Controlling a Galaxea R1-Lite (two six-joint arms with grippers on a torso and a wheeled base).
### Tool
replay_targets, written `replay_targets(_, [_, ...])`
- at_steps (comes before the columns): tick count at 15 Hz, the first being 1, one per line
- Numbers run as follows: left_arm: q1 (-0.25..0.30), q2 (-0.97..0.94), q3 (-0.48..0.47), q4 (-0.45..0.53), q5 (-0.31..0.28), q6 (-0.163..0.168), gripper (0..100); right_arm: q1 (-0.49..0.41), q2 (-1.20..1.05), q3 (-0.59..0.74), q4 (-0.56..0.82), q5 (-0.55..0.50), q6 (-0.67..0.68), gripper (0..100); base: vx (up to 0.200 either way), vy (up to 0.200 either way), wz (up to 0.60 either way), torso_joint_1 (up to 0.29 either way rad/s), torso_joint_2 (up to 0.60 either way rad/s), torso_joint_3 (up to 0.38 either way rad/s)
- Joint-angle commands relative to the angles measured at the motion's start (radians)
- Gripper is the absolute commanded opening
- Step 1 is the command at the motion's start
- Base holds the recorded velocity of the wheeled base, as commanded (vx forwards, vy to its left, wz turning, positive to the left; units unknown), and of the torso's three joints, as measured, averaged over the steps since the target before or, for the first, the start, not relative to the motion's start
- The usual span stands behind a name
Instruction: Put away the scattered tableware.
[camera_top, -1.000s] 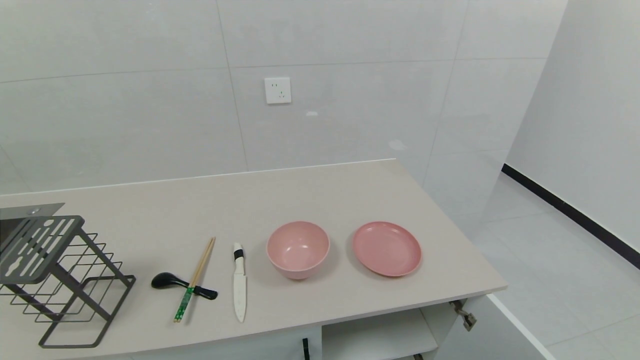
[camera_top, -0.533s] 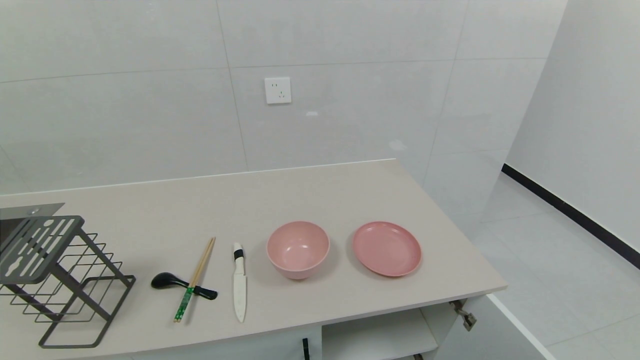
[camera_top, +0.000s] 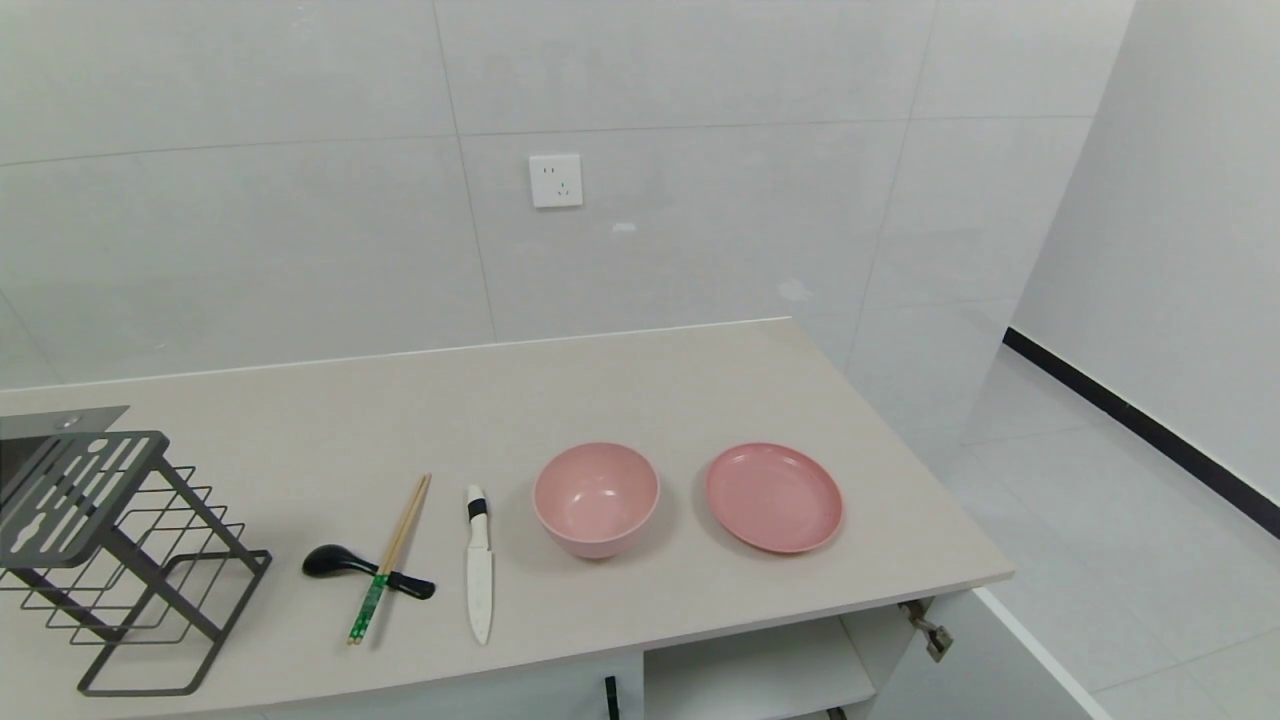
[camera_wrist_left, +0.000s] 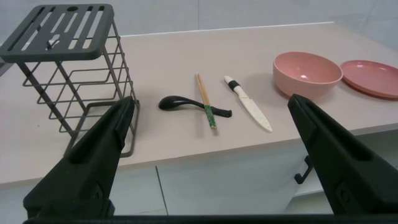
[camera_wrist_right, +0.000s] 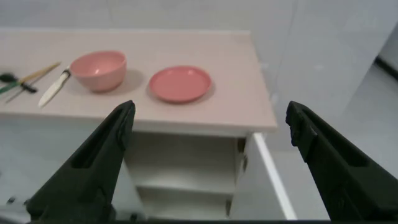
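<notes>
Lying beyond L hand (camera_wrist_left: 211, 99), spoon (camera_wrist_left: 174, 102), knife (camera_wrist_left: 249, 107)

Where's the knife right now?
In the head view, the knife lies flat near the counter's front edge, between the chopsticks on the robot's left and the pink bowl on its right.

White wall socket (camera_top: 555, 180) above counter (camera_top: 640, 385)
</notes>
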Motion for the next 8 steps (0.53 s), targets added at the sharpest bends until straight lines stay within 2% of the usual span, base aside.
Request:
replay_targets(1, [0.000, 0.001, 0.000, -0.001, 0.000, -0.007, 100, 0.034, 0.141, 0.005, 0.083, 0.040, 0.002, 100, 0.000, 0.000, 0.00, 0.000, 0.00, 0.000])
replay_targets(4, [0.000, 0.001, 0.000, -0.001, 0.000, -0.012, 100, 0.097, 0.341, -0.005, 0.086, 0.079, 0.015, 100, 0.000, 0.000, 0.00, 0.000, 0.00, 0.000])
replay_targets(6, [0.000, 0.001, 0.000, -0.001, 0.000, -0.012, 100, 0.112, 0.461, -0.039, 0.015, 0.085, 0.014, 100, 0.000, 0.000, 0.00, 0.000, 0.00, 0.000])
replay_targets(8, [0.000, 0.001, 0.000, -0.001, -0.001, -0.012, 100, 0.112, 0.659, -0.082, -0.147, 0.085, 0.009, 100, 0.000, 0.000, 0.00, 0.000, 0.00, 0.000])
